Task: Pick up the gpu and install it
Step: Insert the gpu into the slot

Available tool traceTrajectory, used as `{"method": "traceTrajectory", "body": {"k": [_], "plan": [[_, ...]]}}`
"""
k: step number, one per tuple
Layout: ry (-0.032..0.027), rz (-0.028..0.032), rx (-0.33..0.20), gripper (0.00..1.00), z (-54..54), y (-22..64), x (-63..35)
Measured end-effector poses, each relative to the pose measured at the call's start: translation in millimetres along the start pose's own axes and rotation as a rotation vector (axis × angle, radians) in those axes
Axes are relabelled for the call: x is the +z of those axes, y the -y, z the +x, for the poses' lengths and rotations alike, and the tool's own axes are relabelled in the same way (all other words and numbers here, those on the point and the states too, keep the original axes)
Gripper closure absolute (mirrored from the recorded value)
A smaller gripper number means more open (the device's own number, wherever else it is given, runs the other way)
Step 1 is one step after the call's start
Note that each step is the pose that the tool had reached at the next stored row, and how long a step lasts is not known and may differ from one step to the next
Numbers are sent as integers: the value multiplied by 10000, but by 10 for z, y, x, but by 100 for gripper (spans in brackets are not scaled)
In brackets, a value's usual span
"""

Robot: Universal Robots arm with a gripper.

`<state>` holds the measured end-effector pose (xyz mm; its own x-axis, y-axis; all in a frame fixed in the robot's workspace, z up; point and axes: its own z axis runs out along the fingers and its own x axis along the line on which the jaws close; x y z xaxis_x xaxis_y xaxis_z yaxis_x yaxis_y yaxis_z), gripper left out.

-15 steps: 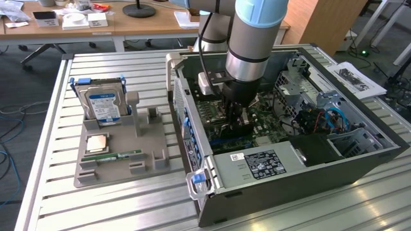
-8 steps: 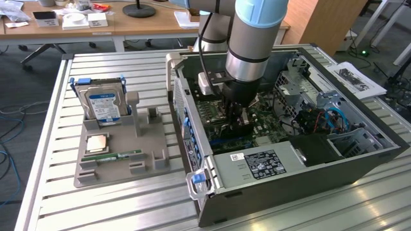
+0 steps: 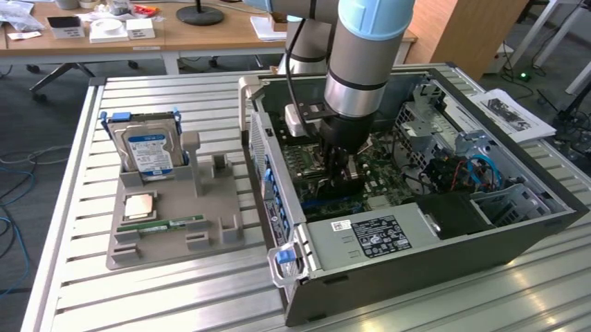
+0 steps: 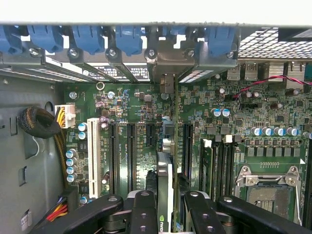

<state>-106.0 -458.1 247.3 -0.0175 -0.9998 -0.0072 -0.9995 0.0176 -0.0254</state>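
1. In the exterior view, the arm reaches down into the open computer case (image 3: pixel 416 207), which lies on its side on the slatted surface (image 3: pixel 185 290) toward the far right part of it. The pincer (image 3: pixel 344 173) is low over the motherboard (image 3: pixel 388 183), in the middle of the case. Toward the surface's left edge stands a grey holder tray (image 3: pixel 176 235) with a hard drive (image 3: pixel 148 152) upright at its far end, and a memory stick (image 3: pixel 162 225) and a small square chip (image 3: pixel 138 205) lying flat on it. One cannot tell the state of the fingers from this view.

2. In the wrist view, the two black fingers (image 4: pixel 144 212) are clamped on the gpu (image 4: pixel 165 190), which is seen edge-on between them, thin and upright. The card stands over the motherboard's (image 4: pixel 243 122) row of long black expansion slots (image 4: pixel 130 156), in line with the gap between two of them, and its silver end bracket (image 4: pixel 165 80) points toward the rear wall with the blue latches (image 4: pixel 129 39).

3. As a judgement, the step in hand is seating the card. To do it well, the card edge should stay parallel to the slot and straight above it, the bracket should meet its rear opening, and the push should be vertical and even, because a tilted card may jam or bend the contacts.
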Motion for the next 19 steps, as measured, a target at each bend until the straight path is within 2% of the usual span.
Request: {"method": "traceTrajectory", "body": {"k": [19], "plan": [[6,3,1,74,-1,0,9]]}}
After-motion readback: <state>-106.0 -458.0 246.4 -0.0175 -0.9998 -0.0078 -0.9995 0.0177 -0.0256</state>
